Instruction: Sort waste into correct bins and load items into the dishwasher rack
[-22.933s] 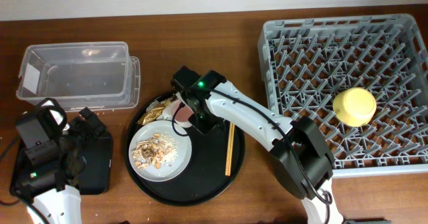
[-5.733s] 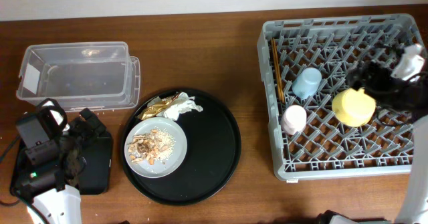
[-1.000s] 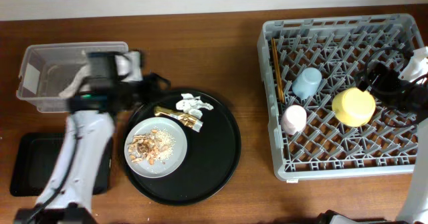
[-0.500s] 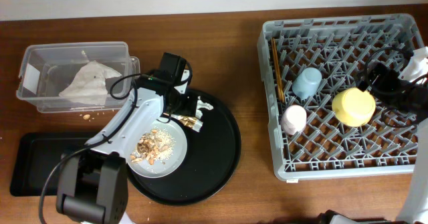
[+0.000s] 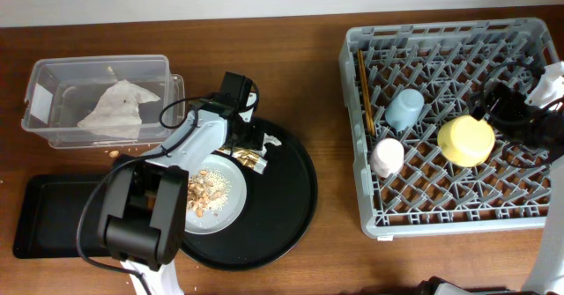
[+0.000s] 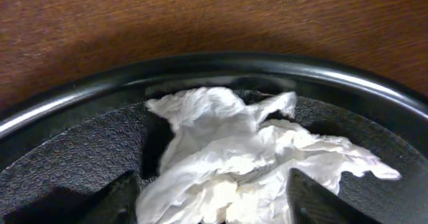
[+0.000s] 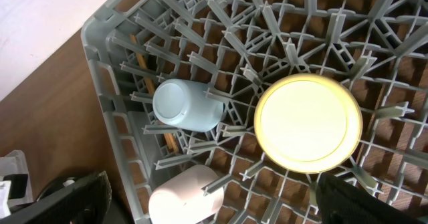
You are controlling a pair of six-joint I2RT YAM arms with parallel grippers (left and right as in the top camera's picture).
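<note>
So we're looking at the left gripper [image 6: 212, 177] hanging low over the back edge of the round black tray [image 5: 286, 211]. Its two fingers [image 6: 117, 200] are standing apart, with the crumpled white wrapper [image 6: 234, 160] lying between them. We're not managing to tell whether the pads are actually touching the paper. Right beside that one, the gold wrapper [image 5: 249, 158] is lying on the same tray. It's just next to the pale grey plate [image 5: 220, 214], which is carrying a heap of beige-brown food scraps [image 5: 207, 188]. The left arm [image 5: 189, 141] is crossing over part of the plate in the overhead view.

Off to the left, the clear tub [image 5: 97, 64] is holding one crumpled white paper [image 5: 115, 106]. A few crumbs [image 5: 115, 151] are sitting on the table [image 5: 264, 57] just in front of it. The shallow black tray [image 5: 48, 216] is lying in front of the tub, nearer the table's edge.

Over on the right we're seeing the right gripper [image 7: 210, 187] hovering above the dishwasher rack [image 5: 441, 36], fingers spread wide and gripping nothing. In the rack, the yellow bowl [image 5: 465, 141] is sitting upside down by the look of it. The blue cup [image 5: 404, 108] and the pink cup [image 5: 386, 157] are resting to its left. The chopsticks [image 5: 363, 88] are lying along the rack's left wall.
</note>
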